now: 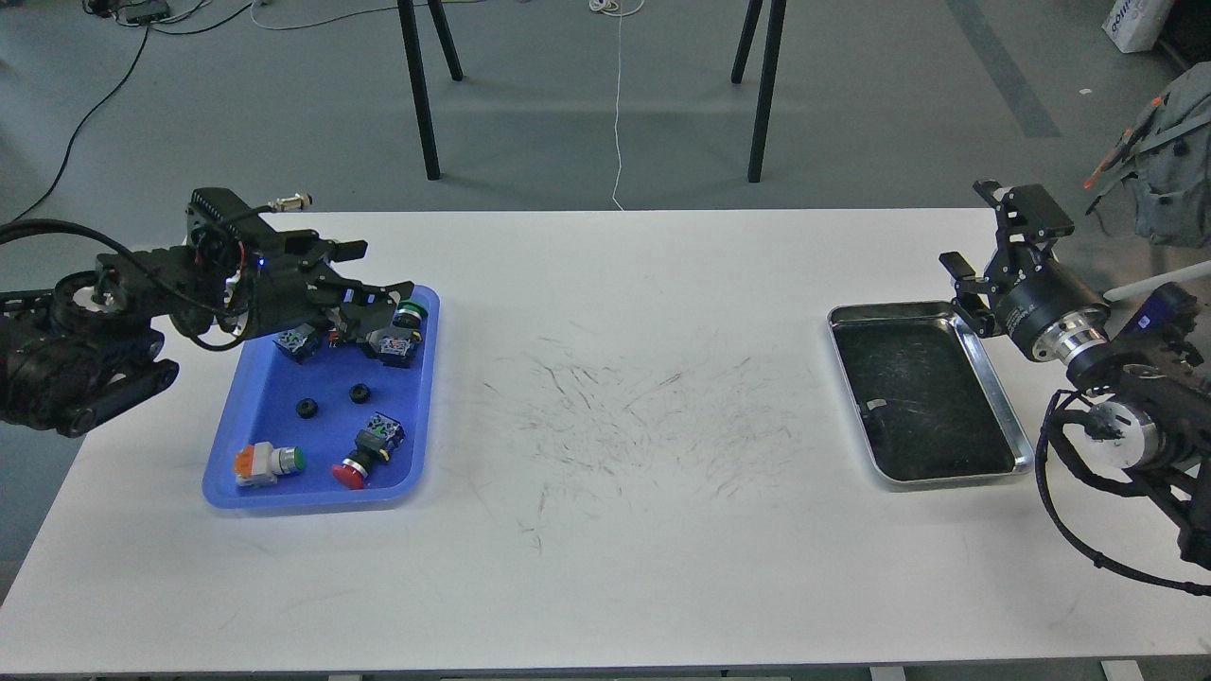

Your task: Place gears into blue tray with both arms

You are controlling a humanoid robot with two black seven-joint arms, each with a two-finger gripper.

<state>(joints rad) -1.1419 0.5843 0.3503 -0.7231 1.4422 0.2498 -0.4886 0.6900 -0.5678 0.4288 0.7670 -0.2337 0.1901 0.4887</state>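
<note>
Head view: left pincer (383, 279), spread and empty at frame left, could knock switches (397, 333) onto gears (333, 400) in the blue tray (248, 402); right pincer (967, 246) spread and empty.

Head view, down over table (605, 567)

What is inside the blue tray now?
Blue tray: two gears and several push-button switches. The left claw covers its far part, so more may be hidden.

- white desk (605, 567), dark scuffs across its middle
- steel tray (1022, 445) with scratched dark bottom, at right
- coloured push-button switches (270, 463)
- black stand legs (421, 95) on the grey floor beyond
</note>
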